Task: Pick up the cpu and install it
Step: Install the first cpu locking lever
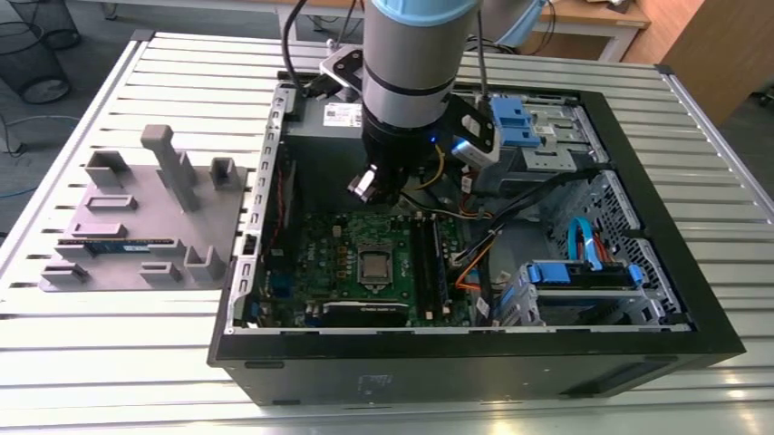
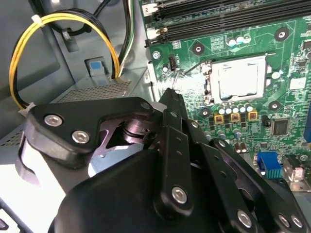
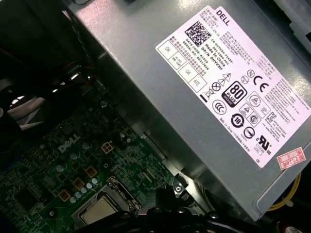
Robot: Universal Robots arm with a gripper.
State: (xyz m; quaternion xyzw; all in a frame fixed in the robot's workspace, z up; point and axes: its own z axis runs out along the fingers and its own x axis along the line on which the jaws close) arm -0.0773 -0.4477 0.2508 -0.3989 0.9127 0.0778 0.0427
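Gripper [image 1: 366, 188] hovered inside the computer case [image 1: 677, 344], over the motherboard [image 2: 291, 68]; fingers were shut on nothing | cpu [image 2: 239, 80] sat flat in its socket, just beyond the fingertips, away from the power supply [image 3: 194, 116].

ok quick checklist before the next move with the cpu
1. cpu lying in its socket on the motherboard: ok
2. socket latch closed over the cpu: cannot tell
3. end effector above the board, apart from the cpu: ok
4. yellow cables away from the socket: ok
5. clearance between the end effector and the power supply box: cannot tell
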